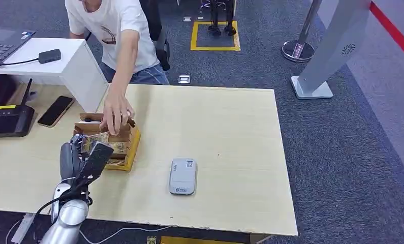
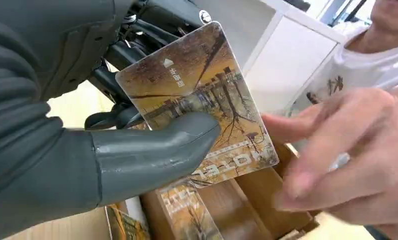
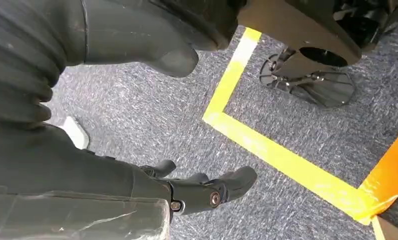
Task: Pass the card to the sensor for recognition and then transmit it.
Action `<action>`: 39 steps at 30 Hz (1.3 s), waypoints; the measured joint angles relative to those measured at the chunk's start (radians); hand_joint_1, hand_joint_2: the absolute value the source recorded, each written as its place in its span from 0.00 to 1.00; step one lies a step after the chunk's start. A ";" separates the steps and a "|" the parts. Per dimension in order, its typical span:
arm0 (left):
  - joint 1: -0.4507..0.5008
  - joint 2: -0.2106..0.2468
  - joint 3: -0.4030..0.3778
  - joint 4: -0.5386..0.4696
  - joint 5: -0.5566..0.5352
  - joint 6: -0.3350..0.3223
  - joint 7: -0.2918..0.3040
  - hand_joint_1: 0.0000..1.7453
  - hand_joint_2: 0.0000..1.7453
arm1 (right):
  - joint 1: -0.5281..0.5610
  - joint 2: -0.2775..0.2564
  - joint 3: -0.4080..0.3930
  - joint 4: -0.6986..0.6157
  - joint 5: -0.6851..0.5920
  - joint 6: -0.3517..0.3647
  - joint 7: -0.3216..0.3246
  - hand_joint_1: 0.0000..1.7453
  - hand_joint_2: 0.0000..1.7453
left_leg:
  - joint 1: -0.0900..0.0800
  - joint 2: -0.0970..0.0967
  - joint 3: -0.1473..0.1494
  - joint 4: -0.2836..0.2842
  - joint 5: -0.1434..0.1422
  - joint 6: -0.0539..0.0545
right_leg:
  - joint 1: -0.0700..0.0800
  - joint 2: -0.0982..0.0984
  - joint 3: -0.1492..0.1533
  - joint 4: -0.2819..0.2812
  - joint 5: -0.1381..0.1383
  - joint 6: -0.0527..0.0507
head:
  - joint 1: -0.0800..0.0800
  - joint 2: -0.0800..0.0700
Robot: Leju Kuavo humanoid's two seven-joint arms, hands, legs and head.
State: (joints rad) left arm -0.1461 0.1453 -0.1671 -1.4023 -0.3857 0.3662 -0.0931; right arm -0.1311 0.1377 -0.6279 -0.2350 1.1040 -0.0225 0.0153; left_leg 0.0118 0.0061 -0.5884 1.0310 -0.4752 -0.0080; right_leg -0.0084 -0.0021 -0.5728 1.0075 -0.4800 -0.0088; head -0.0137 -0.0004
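Note:
My left hand (image 1: 86, 158) hovers over the near left of the table (image 1: 230, 127), just in front of a wooden card box (image 1: 132, 146). It pinches a card (image 2: 202, 85) printed with an autumn tree scene between the thumb (image 2: 151, 150) and the dark fingers. A person's hand (image 1: 116, 115) reaches over the box; up close, that hand (image 2: 347, 150) is right beside my card. More cards (image 2: 189, 212) stand in the box. The grey sensor (image 1: 183, 176) lies flat on the table to the right of the box. My right hand (image 3: 196, 190) hangs over carpet, fingers apart, holding nothing.
The person in a white shirt (image 1: 119, 30) sits behind the table's far left. A phone (image 1: 55, 111) and a black device (image 1: 9, 121) lie at the left, with a white stand (image 1: 78, 63) behind. Yellow floor tape (image 3: 267, 150) runs under my right hand.

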 joint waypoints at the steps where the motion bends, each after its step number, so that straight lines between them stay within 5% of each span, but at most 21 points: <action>1: -0.003 -0.001 0.001 0.000 0.006 -0.003 0.000 1.00 1.00 | 0.000 0.000 0.001 0.000 0.000 0.000 0.000 0.00 1.00 | 0.000 0.000 0.000 0.000 0.000 0.000 | 0.000 0.000 0.000 0.000 0.000 0.000 | 0.000 0.000; 33: -0.163 -0.010 -0.026 0.104 -0.017 -0.063 0.011 1.00 1.00 | -0.013 0.000 0.031 0.000 0.003 0.015 0.006 0.00 1.00 | 0.000 0.001 0.000 0.000 0.000 0.000 | 0.000 0.000 -0.001 0.000 0.001 0.000 | 0.000 0.000; 34: -0.166 -0.010 -0.029 0.106 -0.018 -0.063 0.011 0.24 1.00 | -0.013 0.000 0.032 0.000 0.003 0.015 0.006 0.00 1.00 | 0.000 0.001 0.000 0.000 0.000 0.000 | 0.000 0.000 -0.001 0.000 0.001 0.000 | 0.000 0.000; 35: -0.167 -0.010 -0.031 0.107 -0.020 -0.063 0.011 0.00 0.00 | -0.013 0.000 0.032 0.000 0.003 0.015 0.006 0.00 1.00 | 0.000 0.001 0.000 0.000 0.000 0.000 | 0.000 0.000 -0.001 0.000 0.001 0.000 | 0.000 0.000; 39: -0.167 -0.011 -0.034 0.108 -0.024 -0.048 0.010 0.00 0.00 | -0.013 0.000 0.035 0.000 0.000 0.013 0.006 0.00 1.00 | 0.000 0.001 0.000 0.000 0.000 0.000 | 0.000 0.000 -0.001 0.000 0.001 0.000 | 0.000 0.000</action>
State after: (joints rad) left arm -0.3129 0.1339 -0.2007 -1.2947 -0.4101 0.3185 -0.0835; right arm -0.1441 0.1377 -0.5928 -0.2354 1.1040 -0.0092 0.0214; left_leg 0.0118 0.0067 -0.5883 1.0312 -0.4749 -0.0084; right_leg -0.0084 -0.0017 -0.5734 1.0075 -0.4792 -0.0091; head -0.0137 -0.0004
